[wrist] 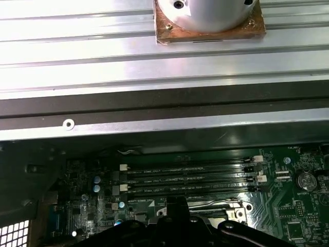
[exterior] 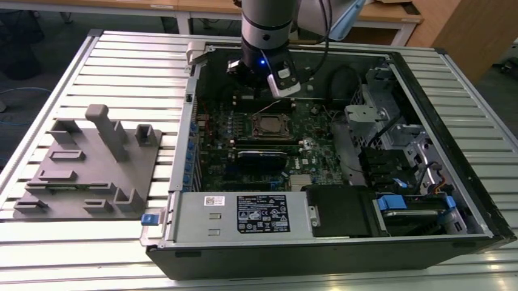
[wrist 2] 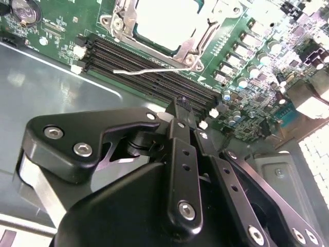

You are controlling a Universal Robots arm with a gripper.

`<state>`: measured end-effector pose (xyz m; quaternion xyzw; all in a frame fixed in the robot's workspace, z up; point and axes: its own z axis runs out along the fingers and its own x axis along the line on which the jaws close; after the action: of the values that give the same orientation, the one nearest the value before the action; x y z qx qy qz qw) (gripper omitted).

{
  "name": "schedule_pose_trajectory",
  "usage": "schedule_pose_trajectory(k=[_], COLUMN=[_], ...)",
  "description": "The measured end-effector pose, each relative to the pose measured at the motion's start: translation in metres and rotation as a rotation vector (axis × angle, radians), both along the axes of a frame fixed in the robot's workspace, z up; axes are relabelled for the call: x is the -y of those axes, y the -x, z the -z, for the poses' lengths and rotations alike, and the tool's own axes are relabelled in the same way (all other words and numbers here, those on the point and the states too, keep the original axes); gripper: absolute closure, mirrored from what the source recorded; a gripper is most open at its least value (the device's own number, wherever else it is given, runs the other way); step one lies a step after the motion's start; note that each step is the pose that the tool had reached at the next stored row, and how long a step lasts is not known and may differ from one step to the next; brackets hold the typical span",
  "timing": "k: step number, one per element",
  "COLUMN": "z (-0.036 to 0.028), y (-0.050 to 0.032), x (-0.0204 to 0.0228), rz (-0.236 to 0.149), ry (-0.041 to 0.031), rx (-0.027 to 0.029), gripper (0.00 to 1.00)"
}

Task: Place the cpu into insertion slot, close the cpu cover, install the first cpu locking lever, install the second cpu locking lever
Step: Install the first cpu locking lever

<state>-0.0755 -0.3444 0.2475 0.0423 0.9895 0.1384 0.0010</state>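
Second wrist view: cpu [wrist 2: 164,18] lies flat in the slot [exterior: 271,125] on the green board [wrist 2: 247,67]; cover [wrist 2: 177,51] looks down around it
Lever: one thin wire lever [wrist 2: 154,70] juts free across the memory slots [wrist: 187,175]; not yet hooked
Hand: hand [wrist 2: 181,105] hovers above the memory slots, near the lever but apart from it; fingers look pressed together, nothing between them
Risk, slip: likely the main one; the lever is thin and probably springy; a push off its line could send the hand skidding onto the white clips [wrist 2: 78,51] or the capacitors [wrist 2: 241,82] beside the memory slots
Risk, seating: if the cpu sits askew, clamping the cover could damage the slot; seating cannot be judged from these views
Count: cpu one; slot one; cover one; free lever one, a second cannot be made out; memory slots four; hand one
Off board: one grey fixture [exterior: 89,163] on the slatted tabletop [exterior: 97,60], just beside the case [exterior: 324,260]
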Motion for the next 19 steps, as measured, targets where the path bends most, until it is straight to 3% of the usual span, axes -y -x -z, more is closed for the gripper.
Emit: schedule_pose_trajectory(k=[3,4,8,13,17,19], z=[0.0001,0.0003,0.0017,0.0042,0.0079,0.0095], y=[-0.0001,-0.0001,-0.0001,-0.0001,-0.0001,-0.0001], x=[-0.0001,-0.0002,-0.0007,-0.0023,-0.0044,-0.0063], rz=[0.000,0.000,0.000,0.000,0.000,0.000], ry=[0.0015,0.0088,0.0569,0.0710,0.0894,0.0924], rx=[0.0002,0.0000,0.0004,0.0006,0.0005,0.0004], gripper=[0.89,0.89,0.89,0.89,0.89,0.89])
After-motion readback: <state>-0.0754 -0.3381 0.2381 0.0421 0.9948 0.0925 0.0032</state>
